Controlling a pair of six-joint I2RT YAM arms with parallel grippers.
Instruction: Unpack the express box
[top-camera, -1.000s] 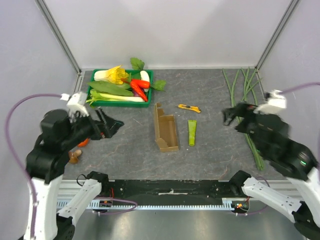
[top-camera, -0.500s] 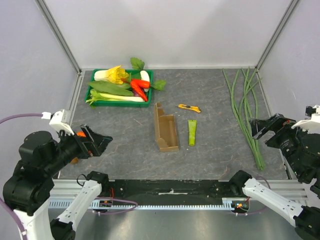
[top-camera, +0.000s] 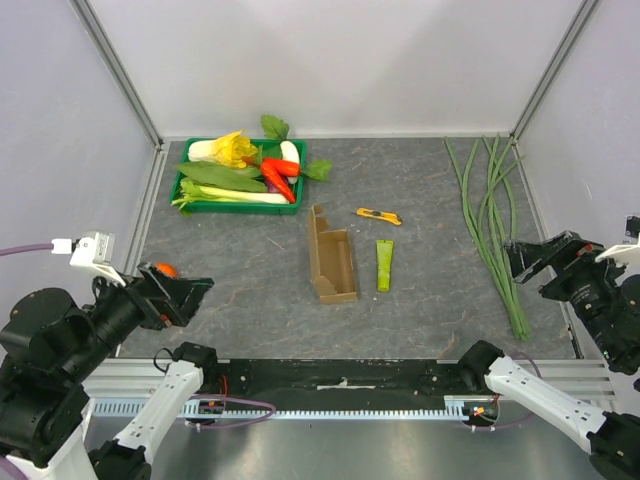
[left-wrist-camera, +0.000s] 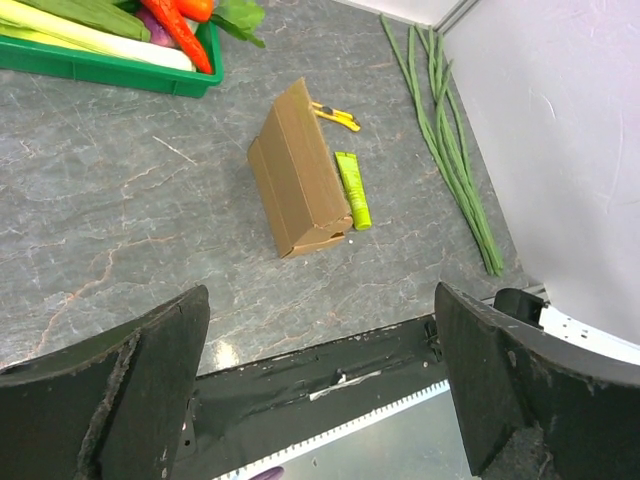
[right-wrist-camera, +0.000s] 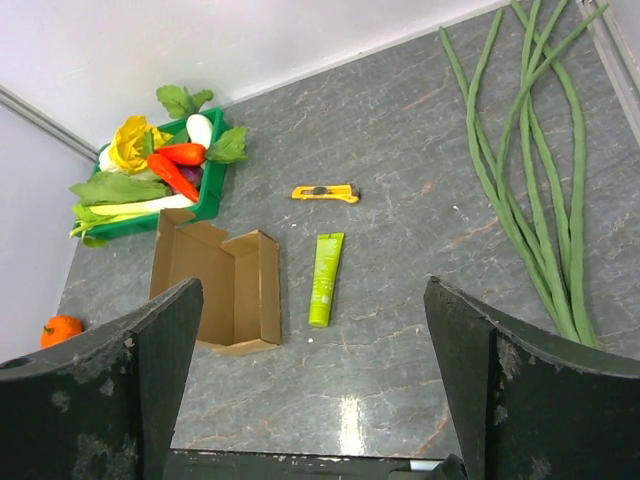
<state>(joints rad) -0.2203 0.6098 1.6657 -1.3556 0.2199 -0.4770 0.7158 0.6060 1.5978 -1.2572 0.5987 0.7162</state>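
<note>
The top view hangs above and behind the arm bases and faces 12 o'clock. It takes in the whole table (top-camera: 250, 300), from the black rail (top-camera: 340, 375) at 6 o'clock to the back corners.

The left wrist view sits high over the 8 o'clock edge and looks down toward about 2 o'clock. Its own jaws are dark and spread wide at the two lower corners.

The right wrist view sits high near 4 o'clock and looks down toward 11 o'clock, framed by jaws in the same way.

Both wrist views stand well off the table. All three views share the brown box (top-camera: 332, 258), green tube (top-camera: 384, 266), yellow knife (top-camera: 379, 215), long beans (top-camera: 490, 220) and green tray (left-wrist-camera: 100, 72).
</note>
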